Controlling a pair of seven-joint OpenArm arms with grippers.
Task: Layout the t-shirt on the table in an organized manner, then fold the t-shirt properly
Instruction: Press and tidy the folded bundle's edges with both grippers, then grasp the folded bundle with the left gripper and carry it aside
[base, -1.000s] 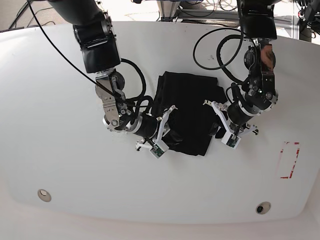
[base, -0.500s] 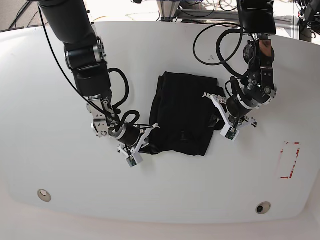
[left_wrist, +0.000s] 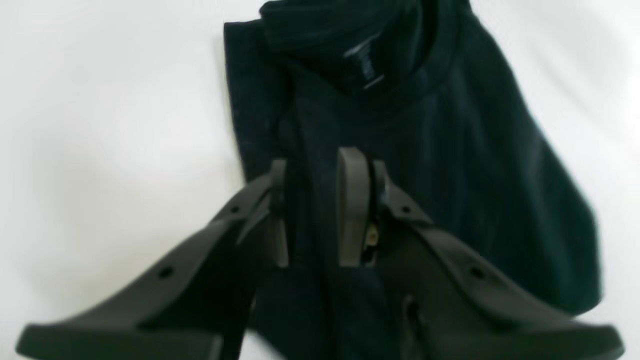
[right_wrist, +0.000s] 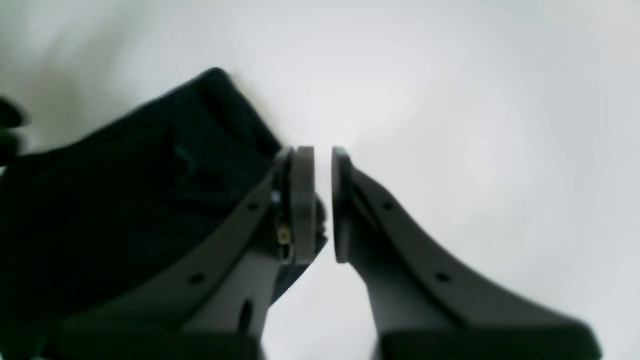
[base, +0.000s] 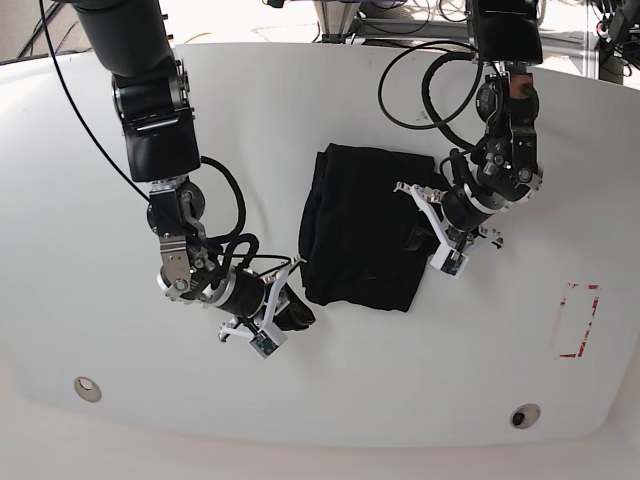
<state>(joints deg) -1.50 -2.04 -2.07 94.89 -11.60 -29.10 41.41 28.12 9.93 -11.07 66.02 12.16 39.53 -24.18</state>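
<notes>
Mid-table (base: 100, 200), the folded t-shirt (base: 365, 235) lies between both arms. Left gripper (left_wrist: 312, 210) hovers above its right edge; right gripper (right_wrist: 322, 205), jaws nearly closed on nothing, sits near-left. Red tape mark (base: 578, 320) far right.

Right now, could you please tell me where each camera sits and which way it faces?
Base: high above the table, looking down on the t-shirt and both arms.
Left wrist: behind the left gripper, looking along its jaws, which are empty above the t-shirt.
Right wrist: behind the right gripper, jaws nearly together with nothing between them, facing bare table beside the t-shirt.
Shared: all three show the t-shirt on the table.
</notes>
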